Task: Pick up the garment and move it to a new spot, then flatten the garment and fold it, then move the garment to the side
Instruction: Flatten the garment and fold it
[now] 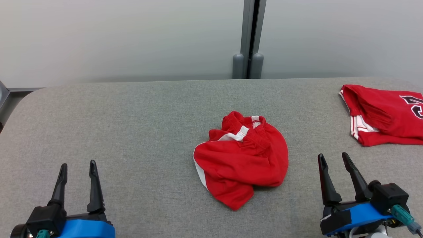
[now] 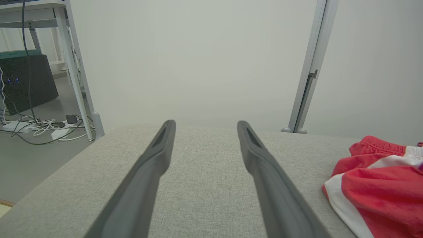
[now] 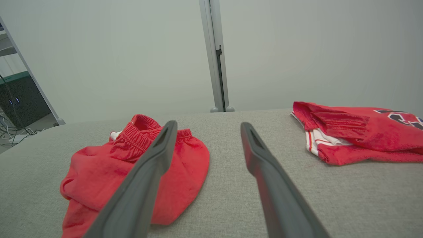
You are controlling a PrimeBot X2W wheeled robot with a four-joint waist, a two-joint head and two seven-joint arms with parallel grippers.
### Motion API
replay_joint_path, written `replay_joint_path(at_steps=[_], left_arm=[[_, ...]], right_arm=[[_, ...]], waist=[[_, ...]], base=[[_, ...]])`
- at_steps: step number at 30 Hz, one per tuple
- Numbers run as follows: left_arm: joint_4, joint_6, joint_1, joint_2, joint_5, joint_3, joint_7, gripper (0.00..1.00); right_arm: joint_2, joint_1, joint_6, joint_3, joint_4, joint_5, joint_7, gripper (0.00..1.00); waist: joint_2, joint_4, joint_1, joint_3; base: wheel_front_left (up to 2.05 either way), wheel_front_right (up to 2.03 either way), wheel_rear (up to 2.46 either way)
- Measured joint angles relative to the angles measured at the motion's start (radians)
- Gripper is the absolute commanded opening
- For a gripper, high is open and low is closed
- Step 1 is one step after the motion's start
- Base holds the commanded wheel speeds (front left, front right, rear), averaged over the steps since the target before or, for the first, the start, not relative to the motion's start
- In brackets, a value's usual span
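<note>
While the garment [image 1: 241,162] lies between them, the left fingers [image 1: 95,188] and right fingers [image 1: 326,181] point forward, spread, empty.

Lab or test room, likely: plain pale partition wall [image 1: 115,36]; grey fabric-covered worktable [image 1: 132,115]; left edge, left wrist view: black electronics box [image 2: 29,82] with blue lights, loose white floor cables [image 2: 43,127].

Matt cloth on rough weave
The crumpled red cloth shorts [image 1: 244,162] and a folded red cloth jersey [image 1: 386,119] looked soft and matt; the grey fabric-covered tabletop [image 1: 132,125] was coarse-woven.
</note>
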Motion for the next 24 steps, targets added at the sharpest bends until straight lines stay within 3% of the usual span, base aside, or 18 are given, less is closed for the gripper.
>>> replay_joint_path(at_steps=[13, 17, 24], left_arm=[[0.011, -0.025, -0.004, -0.026, 0.026, 0.022, 0.0, 1.0], [0.01, -0.031, -0.015, -0.032, 0.035, 0.024, 0.0, 1.0], [0.014, -0.042, -0.04, -0.052, 0.045, 0.021, 0.0, 1.0]], right_arm=[[0.0, -0.014, 0.0, 0.022, 0.004, -0.016, 0.011, 1.0], [0.0, -0.107, 0.0, 0.076, 0.002, -0.025, 0.041, 1.0], [-0.011, -0.316, 0.0, 0.211, 0.093, -0.051, 0.187, 1.0]], waist=[[0.0, 0.006, 0.0, 0.007], [0.0, 0.013, 0.0, 0.021], [0.0, 0.036, 0.0001, 0.052]], base=[[0.0, 0.0, 0.0], [0.0, 0.0, 0.0], [0.0, 0.0, 0.0]])
